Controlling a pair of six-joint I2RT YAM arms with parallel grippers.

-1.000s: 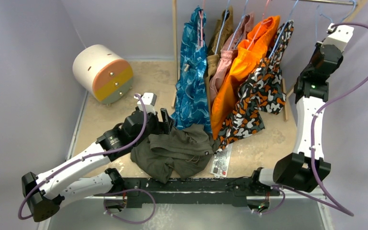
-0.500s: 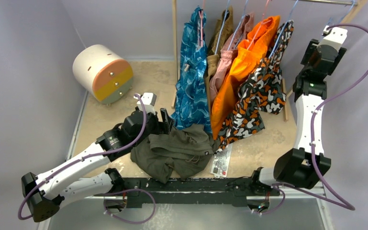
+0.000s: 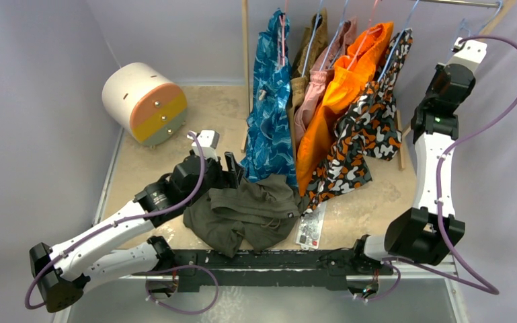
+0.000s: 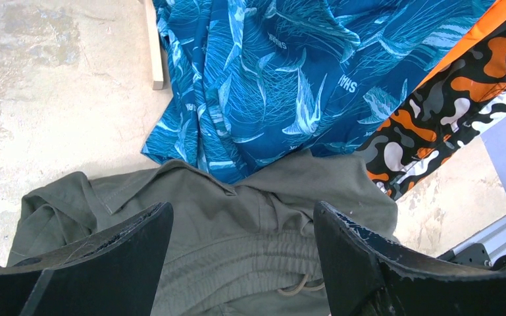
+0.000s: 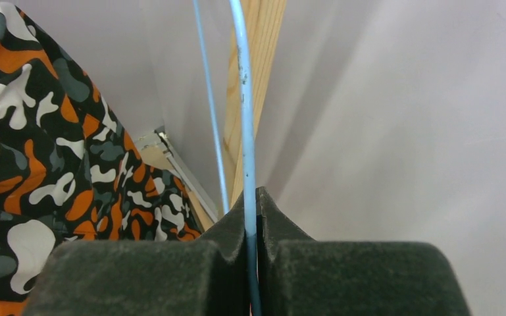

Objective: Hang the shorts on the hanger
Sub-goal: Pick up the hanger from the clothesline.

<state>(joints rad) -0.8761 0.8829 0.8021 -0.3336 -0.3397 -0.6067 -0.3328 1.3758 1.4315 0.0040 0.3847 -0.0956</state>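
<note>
The right gripper [image 5: 251,201] pinches the hanger [image 5: 245,99] wire between pressed fingers, at 2 o'clock in the top view. The left gripper [image 4: 242,214] is positioned over the shorts [image 3: 249,212] with its fingers spread. The shorts lie crumpled on the table [image 3: 154,168], at 6 o'clock from the blue garment [image 3: 272,101].

The shorts [image 3: 249,212] are plain dark olive green. The hanger [image 5: 245,131] is light-blue wire. The fish-print pair [image 3: 272,121] is blue, the orange pair [image 3: 343,87] plain, and the camouflage pair [image 3: 370,128] orange, black, grey and white. The half-hidden pair [image 3: 311,42] looks tan-brown. The surface [image 3: 215,114] is mottled beige.
</note>
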